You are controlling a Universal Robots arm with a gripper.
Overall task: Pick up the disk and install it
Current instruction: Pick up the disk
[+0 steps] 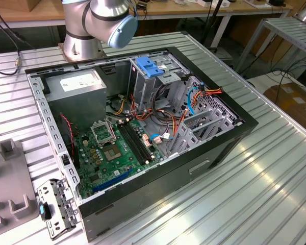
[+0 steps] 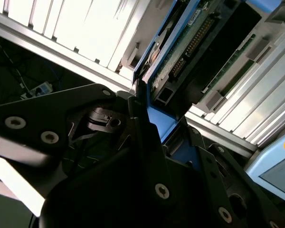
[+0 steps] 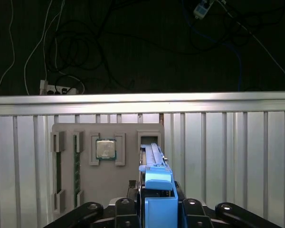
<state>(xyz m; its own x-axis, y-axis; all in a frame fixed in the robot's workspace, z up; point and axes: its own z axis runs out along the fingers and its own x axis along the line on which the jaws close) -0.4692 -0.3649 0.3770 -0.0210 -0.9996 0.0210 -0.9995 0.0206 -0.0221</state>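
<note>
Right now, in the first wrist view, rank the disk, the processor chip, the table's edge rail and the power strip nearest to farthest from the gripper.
1. The disk, held in the gripper.
2. The processor chip, on the grey holder plate.
3. The table's edge rail, beyond that plate.
4. The power strip, on the floor past the rail.

open computer case – motherboard inside | grey tray – processor chip seated
</note>
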